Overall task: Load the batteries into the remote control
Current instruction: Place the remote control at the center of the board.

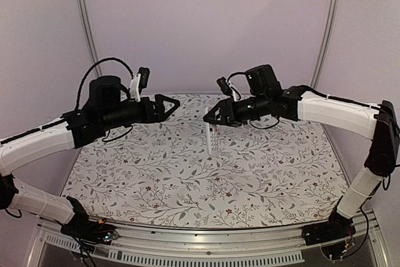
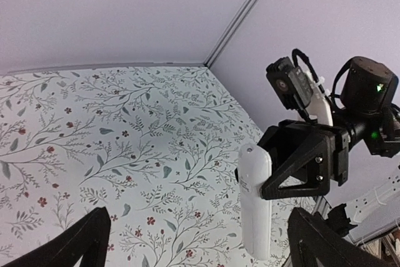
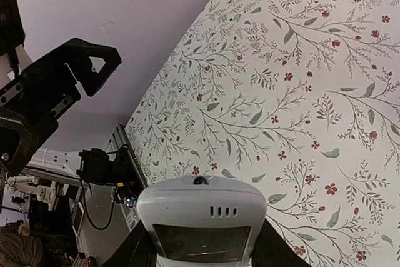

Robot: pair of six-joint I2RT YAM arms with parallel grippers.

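Observation:
The remote control (image 1: 211, 134) is a slim white bar held upright above the floral table. My right gripper (image 1: 211, 117) is shut on its upper part. In the right wrist view, its top end with the dark screen (image 3: 203, 232) sits between my fingers (image 3: 133, 249). In the left wrist view, its plain white back (image 2: 256, 201) faces me, clamped by the right gripper's black fingers (image 2: 300, 164). My left gripper (image 1: 169, 105) is open and empty, level with the remote and to its left. Its fingertips (image 2: 78, 245) show spread wide. The batteries are not in view.
The floral tablecloth (image 1: 187, 179) covers the table. Purple walls with metal posts (image 1: 84, 23) stand close behind. An aluminium rail (image 1: 206, 251) runs along the near edge. A purple wall stands beyond the table's right side.

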